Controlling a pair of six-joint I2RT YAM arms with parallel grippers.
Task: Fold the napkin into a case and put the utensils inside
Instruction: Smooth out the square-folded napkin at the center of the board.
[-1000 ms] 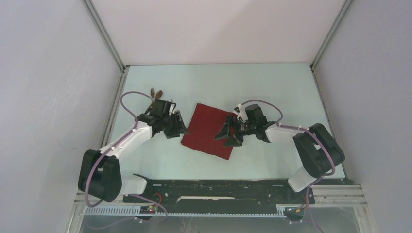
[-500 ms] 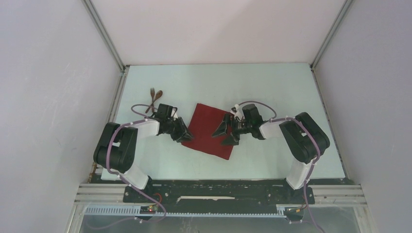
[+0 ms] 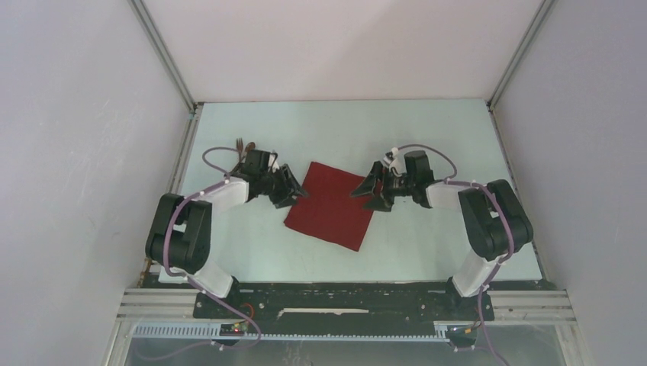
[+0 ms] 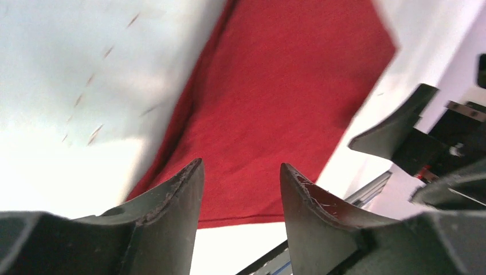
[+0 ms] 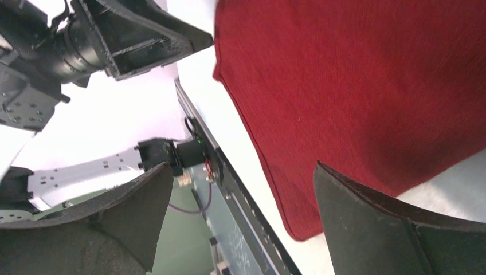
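A dark red rectangular soft cloth napkin (image 3: 329,207) is lying flat and unfolded on the pale green table top (image 3: 343,130), turned at a slant so that one corner is pointing toward the arm bases. The left arm's black two-finger gripper (image 3: 294,187) is sitting at the cloth's left far edge with its fingers spread apart and nothing between them. In the left wrist view the gripper (image 4: 241,166) is framing the red napkin (image 4: 275,86), which is stretching away from the fingertips (image 4: 177,195) toward the opposite arm, but whether the tips are touching the fabric cannot be told. The right arm's black two-finger gripper (image 3: 367,191) is sitting at the cloth's right far corner, facing the left one across the napkin, with its fingers splayed wide and holding nothing. In the right wrist view this gripper (image 5: 242,166) is looking over the napkin (image 5: 355,86), which is filling the space beyond and between its broad fingers (image 5: 367,212), with a hemmed edge running diagonally past them, while the left gripper (image 5: 143,34) is showing at the upper left just beside a corner of the cloth. The small dark brown wooden-looking fork and spoon (image 3: 241,144) are lying on the table behind the left wrist, apart from the napkin and partly hidden by the arm.
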